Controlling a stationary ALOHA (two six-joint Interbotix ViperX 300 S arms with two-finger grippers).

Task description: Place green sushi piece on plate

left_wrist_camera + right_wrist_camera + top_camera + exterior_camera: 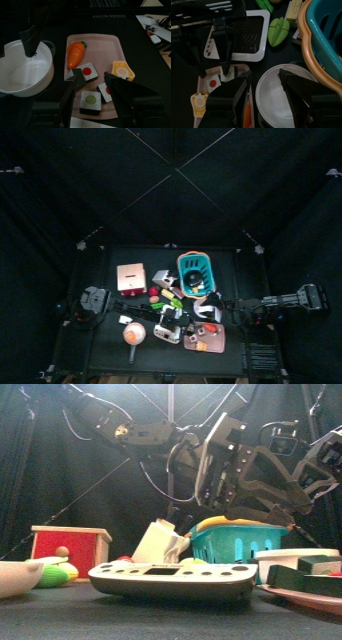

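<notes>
Poised with the left tool spread wide and empty above the pink tray, near the desk's front edge and right of its middle. Down between the jaws, closer to one than the other and seemingly touched by neither: the green sushi piece, flat on the tray's half nearer the white pot, with a red-centred piece just beside it toward the carrot and another red-centred piece close against its far side. Roughly square on top, so no real long axis to line up with; sides turned only slightly off the line of the jaws. Probably calls for a straight drop and a small shift to centre the piece, minding the neighbour crowding one jaw's path. Then a short carry sideways, since the pot sits just beside the tray's long edge. Clearly a job for the left arm, already overhead. Over the pot, resting with jaws apart and nothing between them, the right tool, possibly in the way of the drop-off.
</notes>
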